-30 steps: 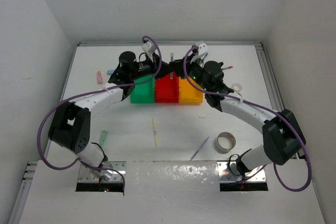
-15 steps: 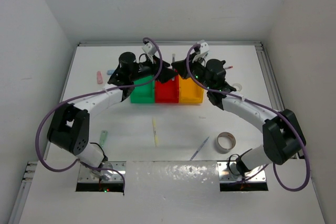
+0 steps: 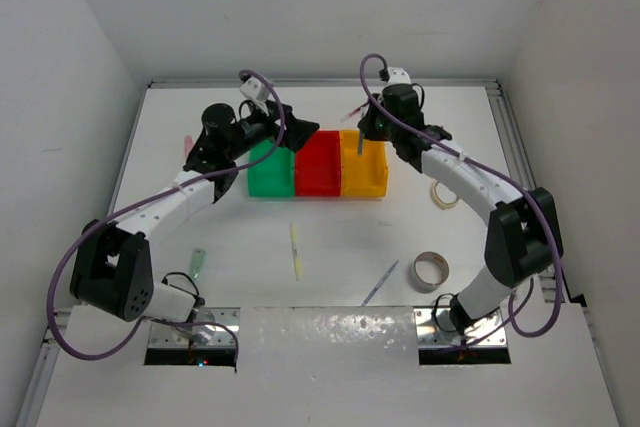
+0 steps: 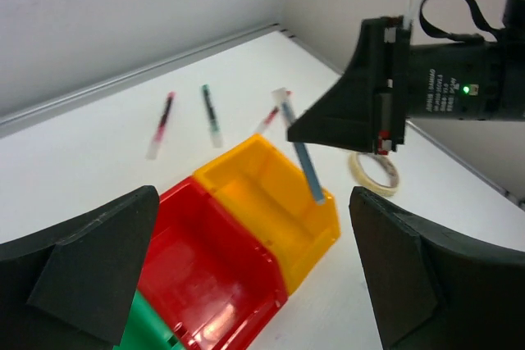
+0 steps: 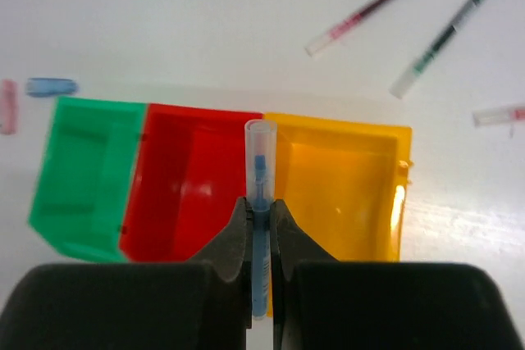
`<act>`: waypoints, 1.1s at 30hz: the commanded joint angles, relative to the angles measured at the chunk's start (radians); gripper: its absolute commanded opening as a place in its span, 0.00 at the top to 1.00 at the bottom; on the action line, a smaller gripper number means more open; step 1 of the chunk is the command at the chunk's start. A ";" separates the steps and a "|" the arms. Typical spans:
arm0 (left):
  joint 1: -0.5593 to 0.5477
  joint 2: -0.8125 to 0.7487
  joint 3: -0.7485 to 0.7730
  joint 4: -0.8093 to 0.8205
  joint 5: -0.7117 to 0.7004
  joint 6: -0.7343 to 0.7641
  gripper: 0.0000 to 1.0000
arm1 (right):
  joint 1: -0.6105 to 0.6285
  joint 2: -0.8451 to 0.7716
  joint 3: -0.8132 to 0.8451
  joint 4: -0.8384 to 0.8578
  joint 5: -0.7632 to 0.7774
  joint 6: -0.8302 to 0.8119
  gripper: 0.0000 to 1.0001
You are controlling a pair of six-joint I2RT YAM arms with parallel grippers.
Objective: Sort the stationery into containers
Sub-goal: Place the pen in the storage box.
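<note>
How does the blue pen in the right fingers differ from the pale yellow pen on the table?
Blue clear-capped pen: pinched in the right fingers, airborne above the row of green, red and yellow-orange plastic bins, steeply tilted. Pale yellow pen: loose, flat on the white table, in front of the bins. Both thin pens, neither binned.

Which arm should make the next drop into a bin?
Right. The right gripper is shut on a blue pen, held over the yellow bin. The left gripper is open and empty.
</note>
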 commanded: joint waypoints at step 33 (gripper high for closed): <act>0.039 -0.056 -0.075 0.034 -0.150 0.050 0.00 | 0.034 0.402 0.208 -0.129 0.146 -0.014 1.00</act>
